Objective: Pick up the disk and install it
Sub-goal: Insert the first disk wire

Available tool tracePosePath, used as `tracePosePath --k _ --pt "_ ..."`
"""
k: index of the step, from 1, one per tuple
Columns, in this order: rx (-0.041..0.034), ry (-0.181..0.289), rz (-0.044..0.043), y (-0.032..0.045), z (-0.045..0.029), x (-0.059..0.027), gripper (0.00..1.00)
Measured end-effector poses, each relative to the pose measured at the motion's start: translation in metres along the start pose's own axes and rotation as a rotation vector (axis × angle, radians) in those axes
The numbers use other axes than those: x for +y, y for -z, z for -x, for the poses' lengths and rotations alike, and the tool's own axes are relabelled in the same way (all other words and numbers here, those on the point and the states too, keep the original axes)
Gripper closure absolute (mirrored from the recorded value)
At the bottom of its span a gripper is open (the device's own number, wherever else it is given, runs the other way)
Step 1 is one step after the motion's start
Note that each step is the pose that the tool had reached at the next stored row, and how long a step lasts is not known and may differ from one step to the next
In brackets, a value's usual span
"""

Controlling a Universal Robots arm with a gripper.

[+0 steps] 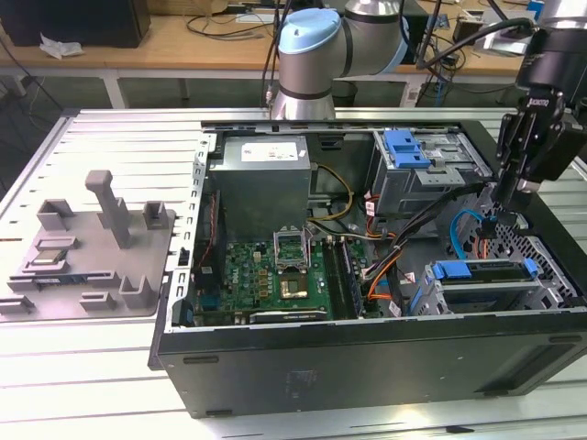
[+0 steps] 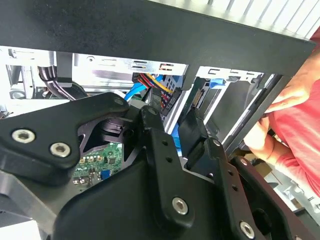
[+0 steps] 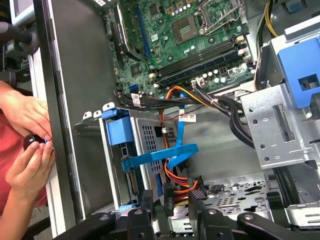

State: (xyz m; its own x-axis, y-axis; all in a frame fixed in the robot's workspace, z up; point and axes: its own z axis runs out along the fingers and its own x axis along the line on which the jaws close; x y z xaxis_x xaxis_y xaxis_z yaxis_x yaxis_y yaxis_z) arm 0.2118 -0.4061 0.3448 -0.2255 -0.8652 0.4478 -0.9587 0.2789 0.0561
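Disk is not in your fingers: in both wrist views they stand parted with a cable connector between them, and in the first wrist view they sit over the red and orange cable bundle. Your gripper points down into the open computer case on the exterior view's right. The wrist is tilted above it, and the arm reaches in from the far side of the counter. The disk stands on edge in the drive cage at the case's near corner on that same side, near the gripper but apart from it, with its blue rails along the edges. Expect it to be stiff and dense for its size, with smooth metal faces that could slip, and sensitive to knocks. Judge your hold by the blue rails on the two long edges rather than the label face or the connector end. A person's hands hold a small black thing beyond the outer wall of the case, away from your gripper.
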Motion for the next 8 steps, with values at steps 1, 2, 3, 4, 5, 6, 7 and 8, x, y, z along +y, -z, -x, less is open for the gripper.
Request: tracePosePath --k 1,2,3,4,5,6,7,8 --pt "0.0002 0.000 -0.0002 -0.0004 0.0003 0.0000 0.59" --pt "0.0003 0.001 -0.0003 -0.0009 0.0004 0.0000 0.59" --pt "0.0003 0.001 -0.0003 -0.0012 0.0005 0.0002 0.59" --pt "0.0004 0.001 -0.0003 -0.0015 0.0006 0.0003 0.59" --pt "0.0004 0.001 -0.0003 -0.0017 0.0007 0.0003 0.59" --pt "0.0005 0.001 0.0000 -0.0018 0.0008 0.0003 0.59" --pt "0.0009 0.002 0.0005 -0.0019 0.0008 0.0003 0.59" --pt "0.0014 0.002 0.0008 -0.0020 0.0008 0.0003 0.59"
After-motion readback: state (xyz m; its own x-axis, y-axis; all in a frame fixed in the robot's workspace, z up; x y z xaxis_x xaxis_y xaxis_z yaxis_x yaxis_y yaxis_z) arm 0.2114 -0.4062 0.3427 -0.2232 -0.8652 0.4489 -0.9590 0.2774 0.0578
